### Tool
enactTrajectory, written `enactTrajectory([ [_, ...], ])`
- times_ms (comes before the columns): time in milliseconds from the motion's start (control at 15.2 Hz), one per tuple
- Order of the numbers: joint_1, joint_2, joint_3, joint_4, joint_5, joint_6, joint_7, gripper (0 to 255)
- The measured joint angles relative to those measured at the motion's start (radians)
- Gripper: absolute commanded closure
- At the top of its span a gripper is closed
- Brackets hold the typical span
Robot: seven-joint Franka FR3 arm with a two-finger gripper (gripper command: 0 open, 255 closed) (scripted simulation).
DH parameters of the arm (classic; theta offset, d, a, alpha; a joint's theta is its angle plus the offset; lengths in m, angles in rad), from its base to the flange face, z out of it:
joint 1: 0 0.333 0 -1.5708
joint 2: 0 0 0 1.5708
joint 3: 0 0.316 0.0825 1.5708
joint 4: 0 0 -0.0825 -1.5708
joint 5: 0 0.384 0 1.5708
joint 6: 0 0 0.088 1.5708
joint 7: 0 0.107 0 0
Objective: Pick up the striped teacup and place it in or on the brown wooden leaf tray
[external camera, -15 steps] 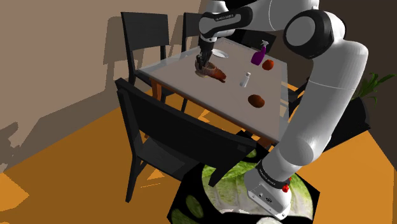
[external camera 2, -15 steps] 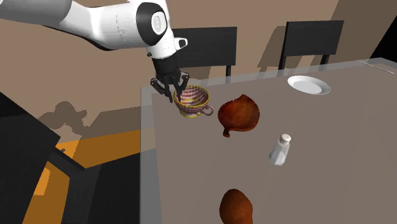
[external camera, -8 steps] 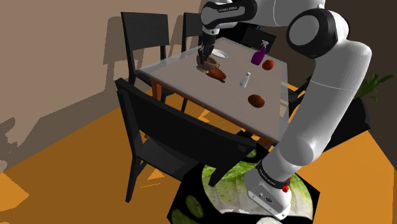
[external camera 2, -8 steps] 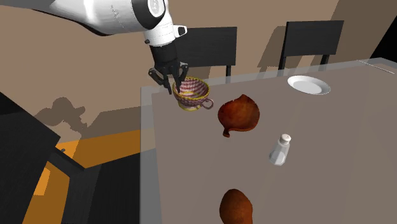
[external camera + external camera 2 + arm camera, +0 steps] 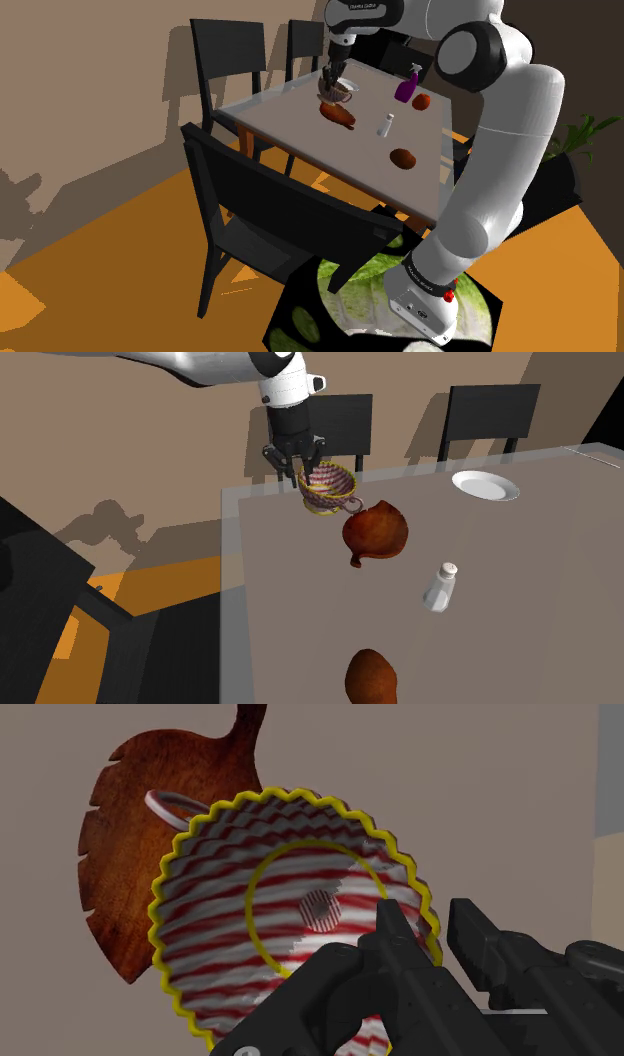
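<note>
Step in hand was carry: fingers [image 5: 395, 922] pinched teacup [image 5: 330, 489] rim, cup hung clear of worktop [image 5: 500, 612]. Leaf tray [image 5: 376, 532] lay at 5 o'clock of cup, second exterior view. Next move likely needed: shift over tray, lower, release.

Over table [image 5: 500, 602], teacup [image 5: 330, 487] beside leaf tray [image 5: 376, 532]

Teacup [image 5: 328, 487]: red-and-white striped, fluted wall, wavy yellow rim, yellow ring inside around a small striped centre; pale loop handle. Claw [image 5: 300, 474] pinches its rim, one finger inside the wall and one outside. Cup hangs tilted, mouth partly visible in the second exterior view; appears clear of the surface [image 5: 300, 612], though contact is hard to judge.

Leaf tray [image 5: 375, 532]: dark reddish-brown wood grain, leaf outline with notched edge and short stem. Lies flat on the surface, just beside the cup. Wrist view: cup [image 5: 290, 934] overlaps tray [image 5: 150, 854], handle toward the tray.
</note>
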Motion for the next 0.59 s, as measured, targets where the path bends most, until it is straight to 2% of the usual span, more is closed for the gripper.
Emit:
enactTrajectory([
  [132, -0.031, 0.044, -0.009, 0.07, 0.012, -0.023, -0.042, 255],
  [462, -0.117, 0.208, -0.023, 0.362, 0.05, -0.142, -0.138, 255],
  [528, -0.142, 0.274, -0.024, 0.481, 0.061, -0.191, -0.159, 255],
  [594, -0.16, 0.306, -0.025, 0.533, 0.066, -0.211, -0.176, 255],
])
